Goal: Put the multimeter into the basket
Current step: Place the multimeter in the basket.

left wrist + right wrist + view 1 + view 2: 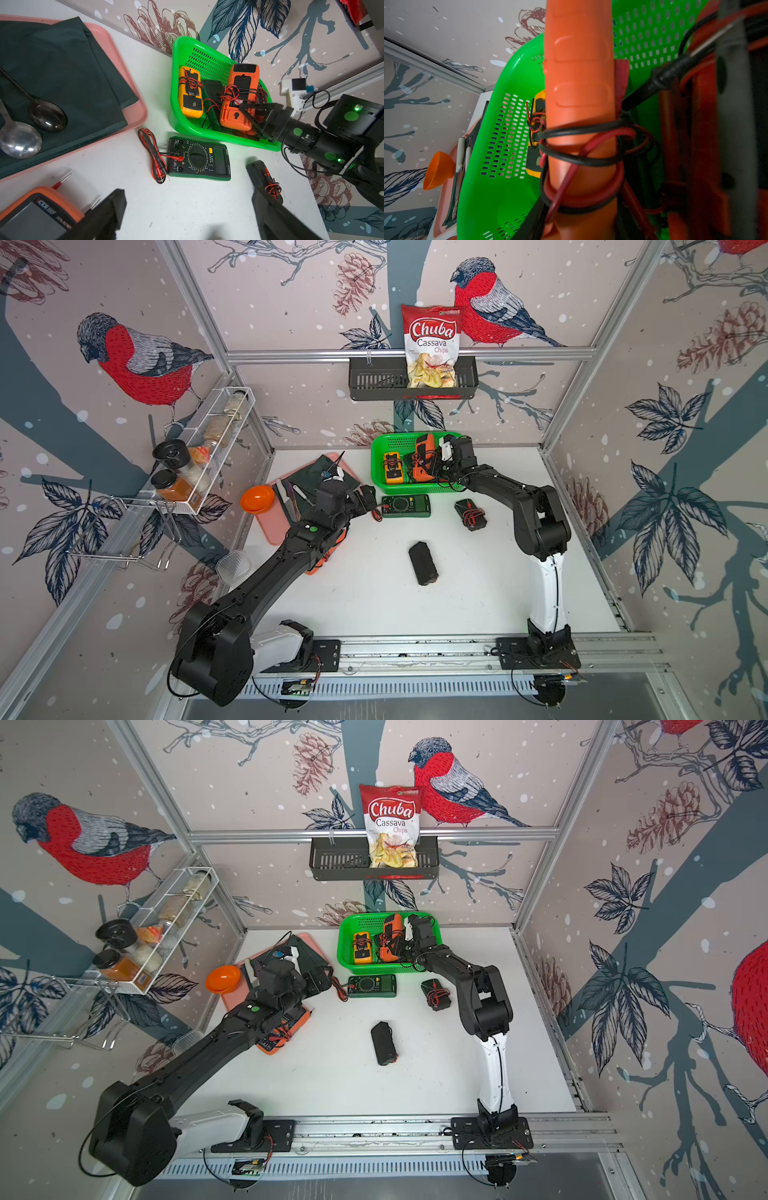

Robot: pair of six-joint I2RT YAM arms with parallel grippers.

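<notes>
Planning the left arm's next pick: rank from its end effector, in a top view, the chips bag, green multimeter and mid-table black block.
1. Green multimeter, right beside the left end effector.
2. Black block, mid-table.
3. Chips bag, in the wall shelf.

- The left arm [266, 572] hides most of the Victor multimeter [286, 1036] in both top views, and the left wrist view's edge crops it.
- The left gripper [188, 194] has its 2 fingers [108, 214] blurred and cropped there.
- In the right wrist view, the blurred orange multimeter [579, 93] hides most of the yellow multimeter [538, 133].
</notes>
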